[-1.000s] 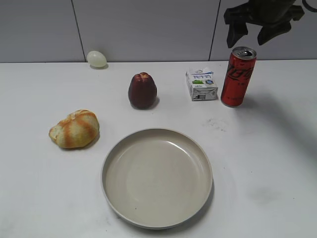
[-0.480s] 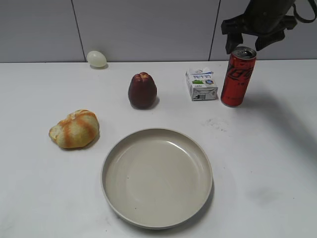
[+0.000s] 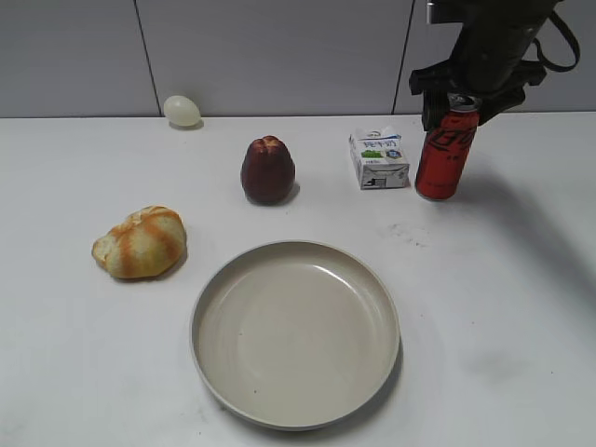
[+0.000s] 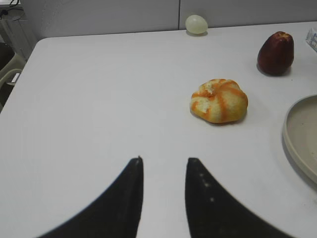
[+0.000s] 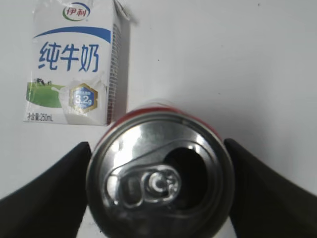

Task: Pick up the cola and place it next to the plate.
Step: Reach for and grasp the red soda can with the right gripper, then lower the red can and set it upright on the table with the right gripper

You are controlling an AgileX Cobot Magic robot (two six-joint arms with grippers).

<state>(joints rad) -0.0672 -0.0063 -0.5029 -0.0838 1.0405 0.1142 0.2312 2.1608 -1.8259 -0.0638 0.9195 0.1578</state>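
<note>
Right pincer straddling the cola at upper right; left pincer idle over bare table.

In the exterior view I see the cola point(image 3: 448, 155) upright at the upper right of the white table point(image 3: 521, 307), just right of a small milk carton point(image 3: 379, 158), with my right pincer point(image 3: 463, 101) lowered around its top; the plate point(image 3: 295, 333) sits at lower centre, well apart from the can, with a dark red fruit point(image 3: 268, 170), a bread roll point(image 3: 141, 242) and a pale egg point(image 3: 182, 110) to the left. In the left wrist view my left pincer point(image 4: 163, 166) stands narrowly parted at the bottom, gripping nothing. In the right wrist view the fingers point(image 5: 54, 191) sit wide apart on either side of the can's silver top; I cannot tell whether they touch it.
</note>
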